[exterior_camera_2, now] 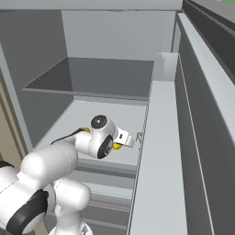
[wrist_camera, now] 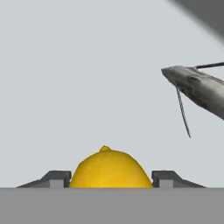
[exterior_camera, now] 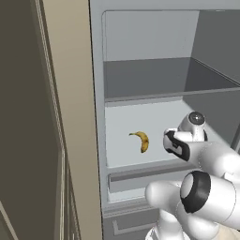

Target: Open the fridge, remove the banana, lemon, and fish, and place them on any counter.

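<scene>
Lemon (wrist_camera: 109, 168) sits between the fingertips (wrist_camera: 57, 178) of the gripper (wrist_camera: 109, 179), jaws part-closed around it; contact cannot be confirmed. Judged firm, round, light; liable to roll, so grip across the middle. Fish (wrist_camera: 199, 89) near right; banana (exterior_camera: 142, 140) left on fridge (exterior_camera: 140, 112) shelf.

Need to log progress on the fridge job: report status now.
Gripper straddling lemon on the fridge shelf, fingers either side, grip unconfirmed. Banana and fish on same shelf. Fridge door open, nothing blocking.
</scene>
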Robot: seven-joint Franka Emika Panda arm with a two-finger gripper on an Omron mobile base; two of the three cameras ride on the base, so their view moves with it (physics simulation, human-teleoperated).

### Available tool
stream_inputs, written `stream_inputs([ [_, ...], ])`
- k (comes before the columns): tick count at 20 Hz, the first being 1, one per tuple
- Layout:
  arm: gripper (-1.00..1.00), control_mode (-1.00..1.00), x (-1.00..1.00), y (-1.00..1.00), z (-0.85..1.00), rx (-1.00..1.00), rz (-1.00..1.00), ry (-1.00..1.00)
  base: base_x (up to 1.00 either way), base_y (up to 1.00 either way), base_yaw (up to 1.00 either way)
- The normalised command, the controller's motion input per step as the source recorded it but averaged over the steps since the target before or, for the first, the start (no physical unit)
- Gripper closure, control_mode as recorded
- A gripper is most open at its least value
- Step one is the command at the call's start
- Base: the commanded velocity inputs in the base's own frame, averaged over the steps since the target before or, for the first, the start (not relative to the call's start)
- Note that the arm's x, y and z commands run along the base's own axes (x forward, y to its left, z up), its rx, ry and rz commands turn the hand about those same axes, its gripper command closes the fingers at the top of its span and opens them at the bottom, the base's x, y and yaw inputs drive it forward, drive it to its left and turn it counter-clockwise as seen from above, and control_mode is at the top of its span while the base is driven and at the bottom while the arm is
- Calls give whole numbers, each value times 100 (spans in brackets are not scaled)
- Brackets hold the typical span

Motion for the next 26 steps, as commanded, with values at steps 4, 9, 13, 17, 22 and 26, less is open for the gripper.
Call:
stream_inputs([
  [4, 100, -100, 0, 0, 0, 0, 0, 0, 0, 0, 0],
  [9, 100, -100, -25, 2, 0, 0, 0, 1, 0, 0, 0],
  [13, 100, -100, -24, 5, 59, 0, 0, -10, 0, 0, 0],
  [17, 100, -100, -38, 19, 97, 0, 2, -1, 0, 0, 0],
  [22, 100, -100, -58, 12, 97, 0, 5, 9, 0, 0, 0],
  [26, 100, -100, -69, 14, 76, 0, 7, 15, 0, 0, 0],
])
